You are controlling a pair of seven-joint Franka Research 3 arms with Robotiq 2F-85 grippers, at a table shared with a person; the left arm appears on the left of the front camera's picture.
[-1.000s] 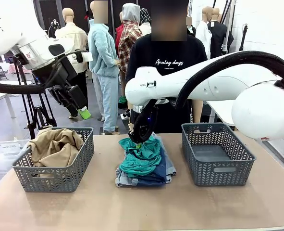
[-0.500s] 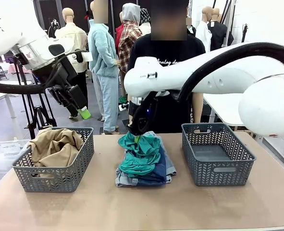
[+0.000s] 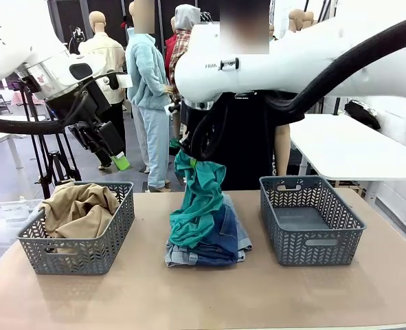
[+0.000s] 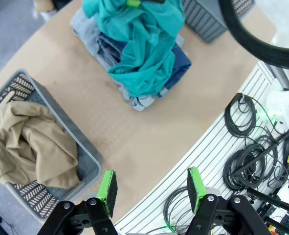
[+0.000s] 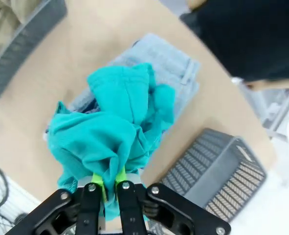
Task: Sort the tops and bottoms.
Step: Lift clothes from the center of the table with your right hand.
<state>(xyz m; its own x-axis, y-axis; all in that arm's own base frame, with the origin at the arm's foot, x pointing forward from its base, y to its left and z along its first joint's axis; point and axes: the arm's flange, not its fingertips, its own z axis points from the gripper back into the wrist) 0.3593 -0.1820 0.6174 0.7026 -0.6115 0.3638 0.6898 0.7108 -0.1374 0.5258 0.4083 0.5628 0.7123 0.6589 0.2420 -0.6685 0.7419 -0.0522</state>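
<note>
My right hand (image 5: 105, 186) is clamped on a bunched fold of the teal shirt (image 3: 201, 196), which hangs over the counter (image 3: 189, 295) with its tail draping the denim shorts (image 3: 229, 240) — soft, light and stretchy, so I judge a bunched grip suits it. My left hand (image 4: 151, 188) gapes, empty.

We log one teal-green shirt (image 3: 200, 196), stretched upward, tail draped on stacked denim shorts (image 3: 224, 240). One tan shirt (image 3: 79, 210), crumpled in a basket (image 3: 86, 256).
</note>
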